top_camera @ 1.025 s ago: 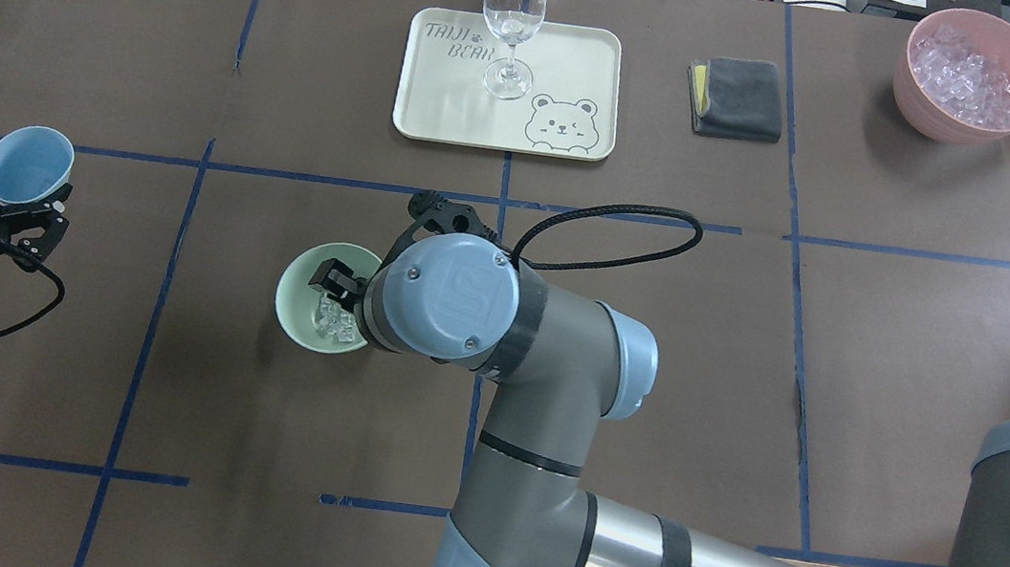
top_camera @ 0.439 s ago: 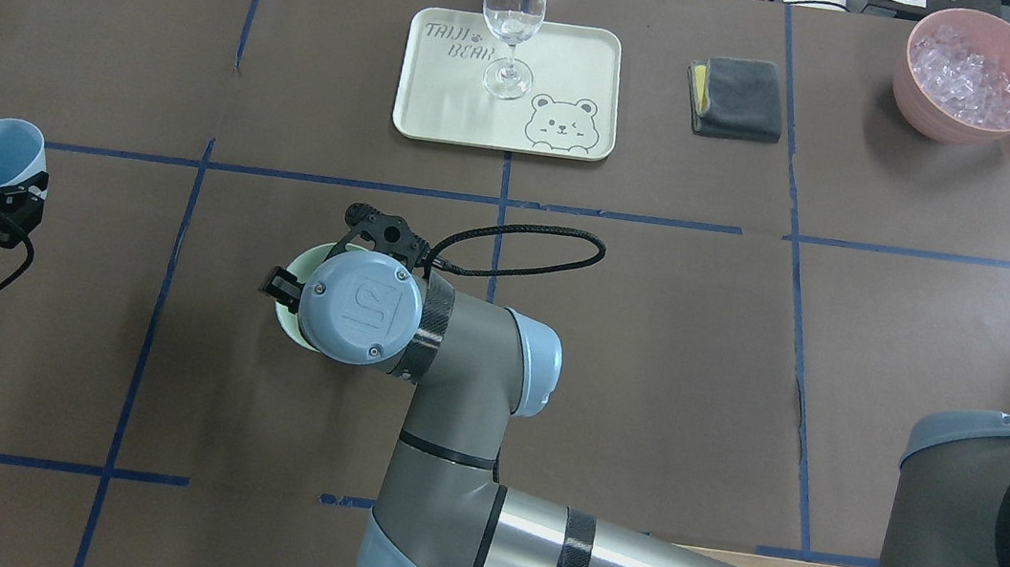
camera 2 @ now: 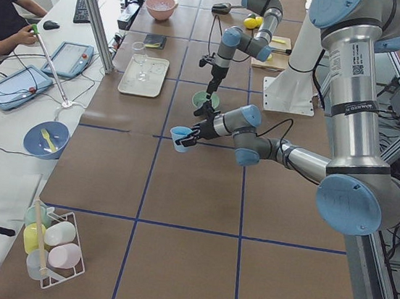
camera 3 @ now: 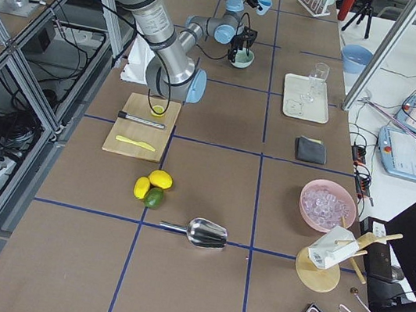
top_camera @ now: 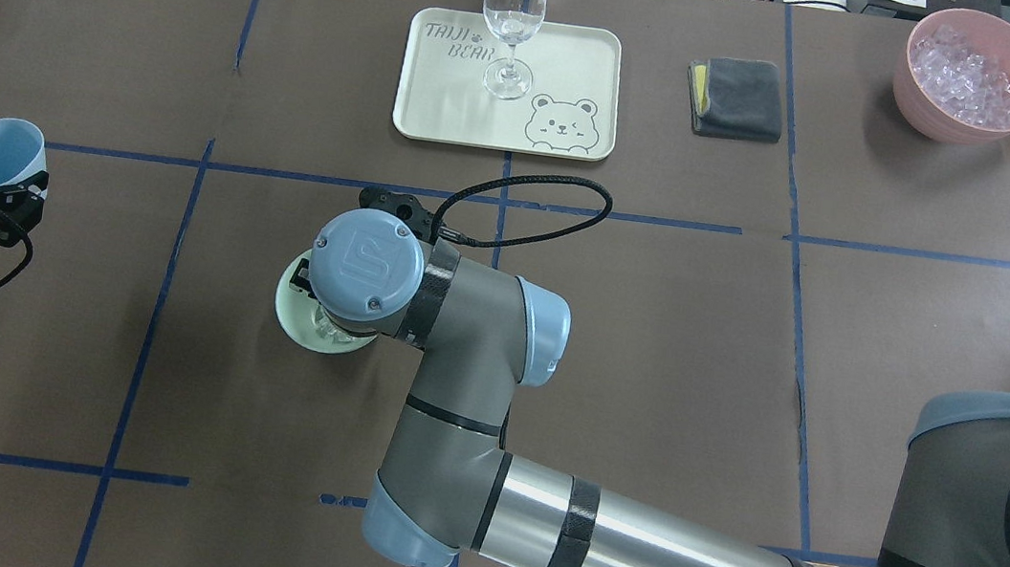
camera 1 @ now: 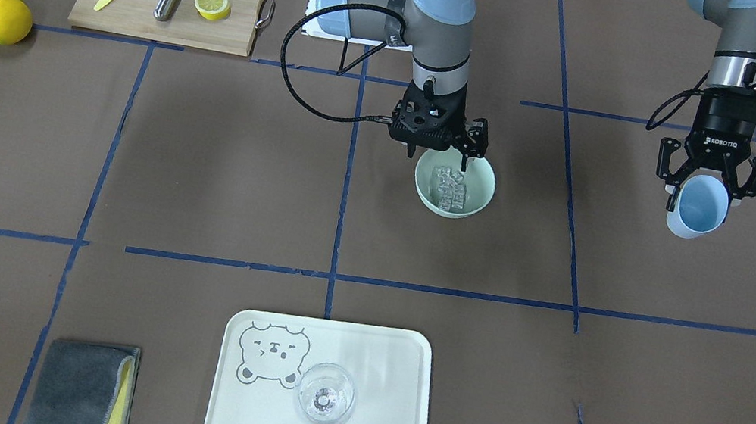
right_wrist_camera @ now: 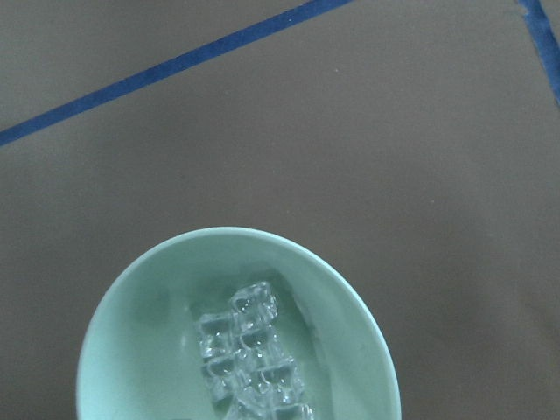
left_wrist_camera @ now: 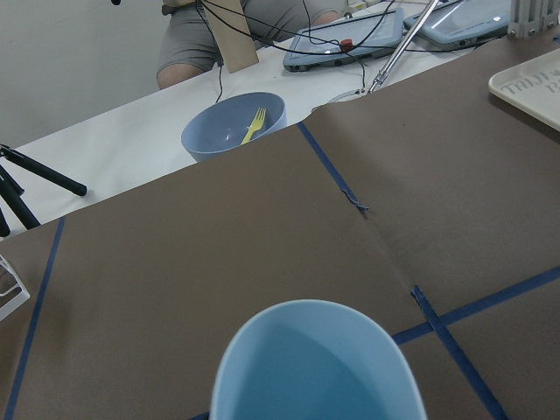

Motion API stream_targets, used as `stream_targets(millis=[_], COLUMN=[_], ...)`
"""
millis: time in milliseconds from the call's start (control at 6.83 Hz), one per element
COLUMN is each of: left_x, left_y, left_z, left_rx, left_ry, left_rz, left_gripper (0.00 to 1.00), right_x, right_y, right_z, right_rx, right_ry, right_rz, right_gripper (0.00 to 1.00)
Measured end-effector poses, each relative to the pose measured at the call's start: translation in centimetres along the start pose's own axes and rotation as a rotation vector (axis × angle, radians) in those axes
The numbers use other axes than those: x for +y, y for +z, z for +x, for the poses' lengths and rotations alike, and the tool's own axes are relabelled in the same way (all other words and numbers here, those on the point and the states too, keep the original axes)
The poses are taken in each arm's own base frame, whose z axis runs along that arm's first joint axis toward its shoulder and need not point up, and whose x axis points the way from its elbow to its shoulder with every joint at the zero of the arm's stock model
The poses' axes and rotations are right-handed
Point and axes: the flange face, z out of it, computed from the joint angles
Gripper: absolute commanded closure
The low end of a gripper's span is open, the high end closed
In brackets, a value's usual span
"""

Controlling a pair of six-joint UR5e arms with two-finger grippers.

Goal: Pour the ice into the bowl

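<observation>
One mint-green bowl (camera 1: pixel 484 184) stands on the worktop (camera 1: pixel 200 174). One small heap of ice (camera 1: pixel 450 187) lies inside it, the cubes too clustered to count. The right pincer (camera 1: pixel 440 152) hangs over the bowl's robot-side rim; it is open. Well apart from the bowl, the left pincer (camera 1: pixel 703 196) grips one tilted light blue cup (camera 1: pixel 699 212). Beyond the bowl, one wine glass (top_camera: pixel 511 24) stands on one tray (top_camera: pixel 580 62).

Mint bowl (right_wrist_camera: pixel 131 337) w/ ice (right_wrist_camera: pixel 249 354) heaped inside; blue tape (right_wrist_camera: pixel 166 68) beyond, on brown mat (right_wrist_camera: pixel 394 175).
</observation>
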Motion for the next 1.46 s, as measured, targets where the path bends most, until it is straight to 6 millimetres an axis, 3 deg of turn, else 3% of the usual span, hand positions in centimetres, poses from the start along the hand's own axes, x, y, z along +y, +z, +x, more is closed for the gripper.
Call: stream_targets(millis=[146,293,439,586,1025,1465], left_x=[0.0,0.0,0.2,0.7,3.0,4.6], left_y=[0.0,0.0,0.2,0.6,1.8,2.8], left_z=[0.0,0.0,-0.1,-0.3,-1.5,-2.1], left_rx=[0.0,0.0,-0.003,-0.003,0.026,0.02], left_ry=[0.0,0.0,0.0,-0.019,-0.099,-0.247], left_rz=[0.0,0.0,-0.003,-0.002,0.023,0.02], left_gripper=[1.0,1.0,1.0,1.0,1.0,1.0], right_x=[-0.5,-0.8,-0.9,-0.9,-0.8,-1.4], right_y=[0.9,2.0,2.6,2.8,2.3,-0.4], right_z=[0.4,0.8,1.0,1.1,0.9,0.1], right_rx=[0.029,0.053,0.067,0.071,0.059,0.012], right_ry=[-0.013,-0.022,-0.021,-0.017,-0.024,-0.021], right_rz=[0.0,0.002,0.003,0.003,-0.007,-0.028], right_gripper=[0.0,0.39,0.95,1.0,1.0,1.0])
